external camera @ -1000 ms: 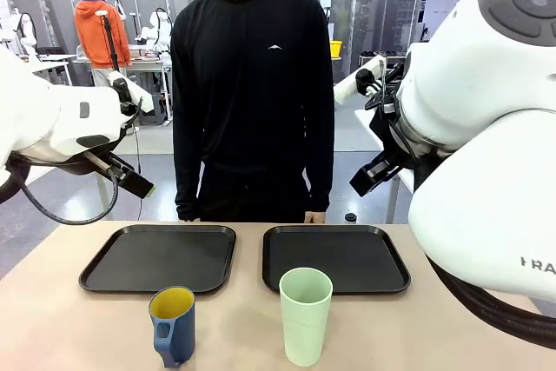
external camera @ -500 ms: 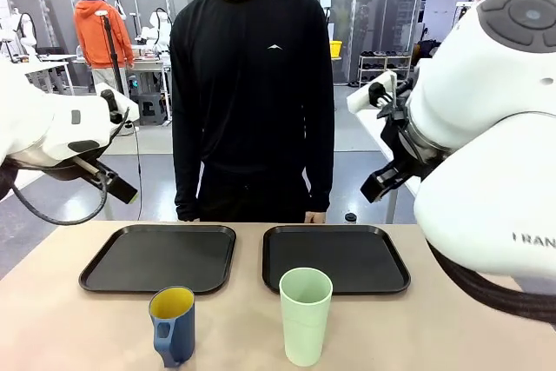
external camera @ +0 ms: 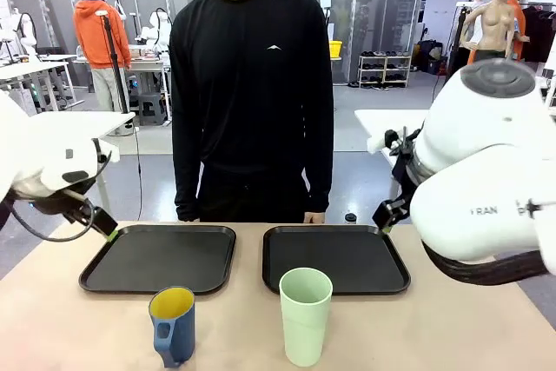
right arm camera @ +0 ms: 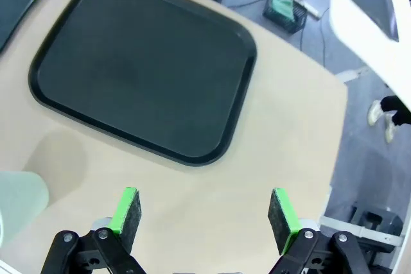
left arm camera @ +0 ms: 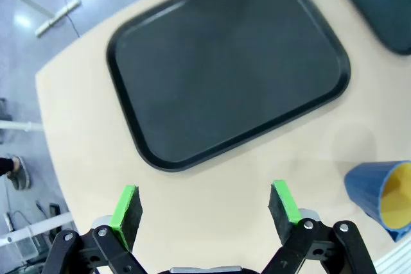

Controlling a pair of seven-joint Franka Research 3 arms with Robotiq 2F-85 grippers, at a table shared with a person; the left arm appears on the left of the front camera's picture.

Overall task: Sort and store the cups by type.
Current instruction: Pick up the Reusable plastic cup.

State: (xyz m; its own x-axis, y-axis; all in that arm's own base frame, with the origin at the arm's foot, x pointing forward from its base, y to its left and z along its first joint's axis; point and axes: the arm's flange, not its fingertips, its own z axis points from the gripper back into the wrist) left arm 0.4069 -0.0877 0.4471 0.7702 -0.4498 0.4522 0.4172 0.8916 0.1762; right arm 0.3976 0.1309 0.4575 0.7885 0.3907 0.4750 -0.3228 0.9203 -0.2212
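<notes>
The blue mug and green tumbler stand on the tabletop at the bottom centre of the front view, just short of two black trays. The left claw and right claw hang wide and empty. Each should straddle its nearer cup squarely, the left keeping clear of the mug's handle.

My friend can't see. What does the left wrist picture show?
The open left claw hangs above a tan table, facing an empty black tray. A blue mug with a yellow inside peeks in at the lower right.
</notes>
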